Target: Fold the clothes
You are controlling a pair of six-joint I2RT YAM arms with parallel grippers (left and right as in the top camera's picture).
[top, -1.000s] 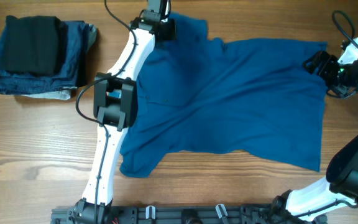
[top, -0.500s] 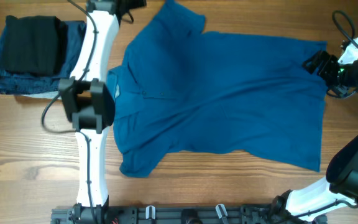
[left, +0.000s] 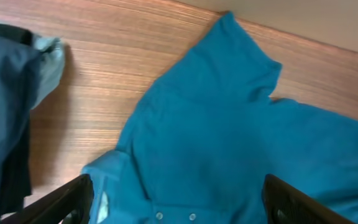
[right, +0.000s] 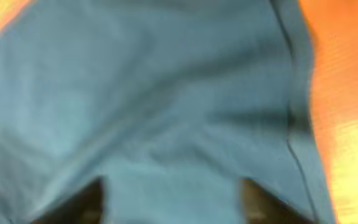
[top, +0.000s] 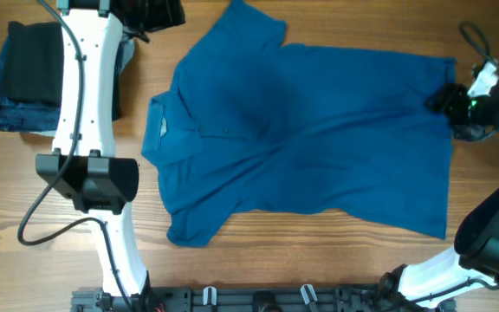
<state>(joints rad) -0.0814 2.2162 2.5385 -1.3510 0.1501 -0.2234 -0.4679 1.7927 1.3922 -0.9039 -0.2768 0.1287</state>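
Note:
The clothes, a medium-blue polo shirt, lie spread on the wooden table. The collar is at the left, the hem at the right. My left gripper hangs above the table's far edge, left of the upper sleeve, touching nothing. In the left wrist view it stands wide open over the shirt, and the collar buttons show below. My right gripper sits at the hem's far right corner. Its blurred view shows cloth between the parted jaws.
A stack of folded garments, a black piece on darker denim-blue ones, sits at the far left, partly behind my left arm. It shows at the left of the left wrist view. A black rail runs along the near edge.
My left gripper let go of the shirt, opened and swung left and away. The shirt now lies flatter with its collar at the left. The right jaws have narrowed over the hem corner.

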